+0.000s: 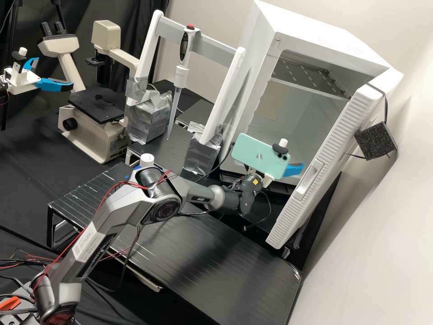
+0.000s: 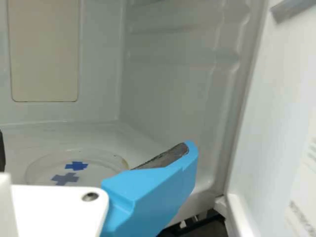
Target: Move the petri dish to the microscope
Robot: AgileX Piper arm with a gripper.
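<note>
The gripper (image 1: pixel 294 169) is pointing into the white cabinet (image 1: pixel 318 50), its fingers (image 2: pixel 150 197) spreading wide apart. The petri dish (image 2: pixel 74 173) is lying flat on the cabinet floor (image 2: pixel 116 140).

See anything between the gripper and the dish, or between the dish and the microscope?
Nothing visible stands between the gripper and the dish. The white rack holding the pipette stands between the cabinet, where the dish lies, and the microscope.
</note>
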